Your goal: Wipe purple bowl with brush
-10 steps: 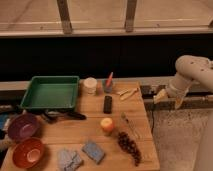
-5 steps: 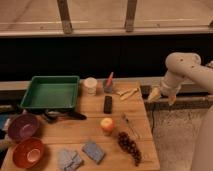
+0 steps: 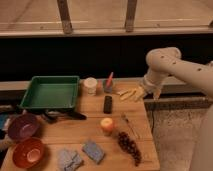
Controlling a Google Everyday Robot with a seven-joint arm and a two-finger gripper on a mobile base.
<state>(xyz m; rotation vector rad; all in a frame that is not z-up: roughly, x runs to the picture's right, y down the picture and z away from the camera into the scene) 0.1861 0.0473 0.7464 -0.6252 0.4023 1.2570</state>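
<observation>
The gripper (image 3: 139, 93) hangs by the table's (image 3: 90, 131) 2 o'clock corner, just beside some yellow bits (image 3: 126, 94); I cannot tell how wide it is, but it has hold of nothing. The brush (image 3: 129, 125) lies flat at about 4 o'clock from the table's middle, so I think it is not picked up yet; the purple bowl (image 3: 22, 126) sits far over at the 9 o'clock edge, well apart from both.

Here is what could go wrong:

- The brush is thin and lies flat, so the gripper might slip off it or push it away.
- The orange thing (image 3: 106, 125) is near the brush at its 9 o'clock and the grapes (image 3: 127, 145) are near its 6 o'clock; a sloppy reach could bump them or roll them.
- The black bar (image 3: 107, 104) and the red tool (image 3: 109, 79) in its cup (image 3: 106, 88) are long too; the gripper could grab one by mistake.
- The trip to the bowl crosses the whole table; the brush could drop on the way if the hold is weak.
- The red bowl (image 3: 28, 152) sits just at 6 o'clock of the purple bowl; the brush could land in the wrong one.
- The purple bowl is close to the edge; a hard wipe could slide it off.
</observation>
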